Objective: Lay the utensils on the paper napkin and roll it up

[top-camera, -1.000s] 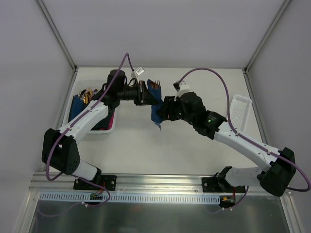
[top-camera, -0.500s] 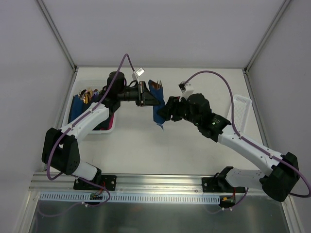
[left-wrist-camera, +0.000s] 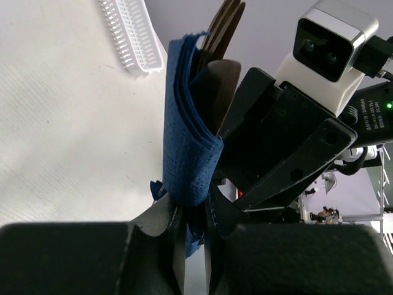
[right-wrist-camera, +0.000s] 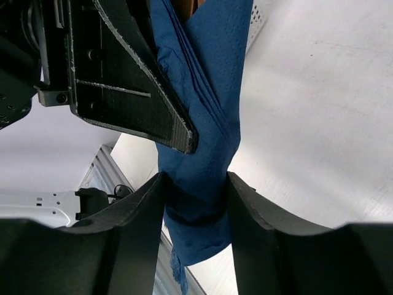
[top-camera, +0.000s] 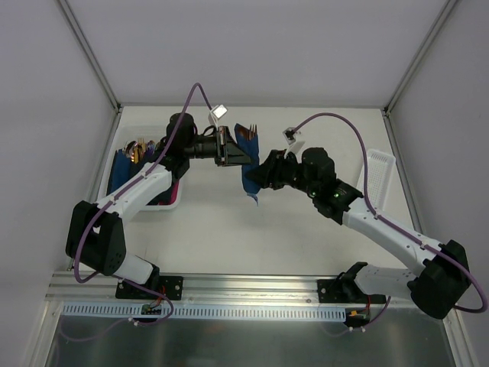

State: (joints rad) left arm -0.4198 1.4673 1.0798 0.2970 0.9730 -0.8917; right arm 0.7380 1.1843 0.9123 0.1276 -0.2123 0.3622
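Note:
The dark blue paper napkin (top-camera: pixel 250 174) is wrapped into a loose roll and held off the table between both arms. The gold-bronze utensils (top-camera: pixel 247 133) stick out of its far end; they also show above the roll in the left wrist view (left-wrist-camera: pixel 222 37). My left gripper (top-camera: pixel 235 157) is shut on a fold of the napkin (left-wrist-camera: pixel 187 144), pinched low between its jaws (left-wrist-camera: pixel 195 215). My right gripper (top-camera: pixel 261 173) closes round the roll's lower part (right-wrist-camera: pixel 206 135), both fingers (right-wrist-camera: pixel 138 212) pressed against the paper.
A white bin (top-camera: pixel 173 203) at the left holds more blue and pink napkins and spare cutlery (top-camera: pixel 137 148). A white ribbed rack (top-camera: pixel 378 177) lies at the right edge of the table, also seen in the left wrist view (left-wrist-camera: pixel 132 37).
The right gripper loosened, shifted a little along the roll and is closing on it again, its wrist turning. The left gripper and the bundle drifted slightly toward the far side.

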